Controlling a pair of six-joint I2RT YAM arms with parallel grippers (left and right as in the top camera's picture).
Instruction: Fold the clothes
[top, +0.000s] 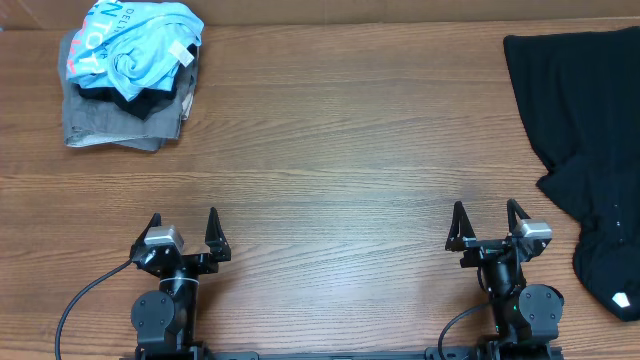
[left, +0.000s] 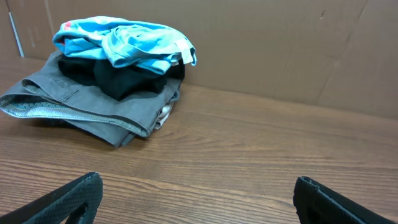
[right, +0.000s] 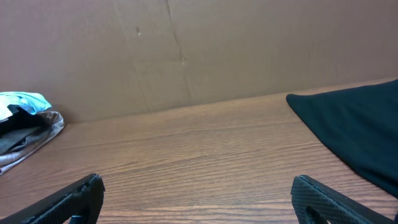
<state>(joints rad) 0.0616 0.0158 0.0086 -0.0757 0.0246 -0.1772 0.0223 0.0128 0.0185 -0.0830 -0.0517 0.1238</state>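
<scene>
One broad table (top: 340, 170) holds the black shirt (top: 585, 140) rumpled at its right edge, long axis running near to far. Our right gripper (top: 486, 208), just left of it, is about level with our left gripper (top: 182, 216); both gape empty.

Left gripper (top: 183, 222) and right gripper (top: 486, 212): black, tapered fingers (top: 214, 232); silver wrist blocks (top: 162, 237); round black joints (top: 152, 315); thin black cables (top: 85, 295).

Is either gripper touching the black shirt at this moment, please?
No, the left gripper and the right gripper both stand open and empty, apart from the black shirt lying at the far right.
</scene>
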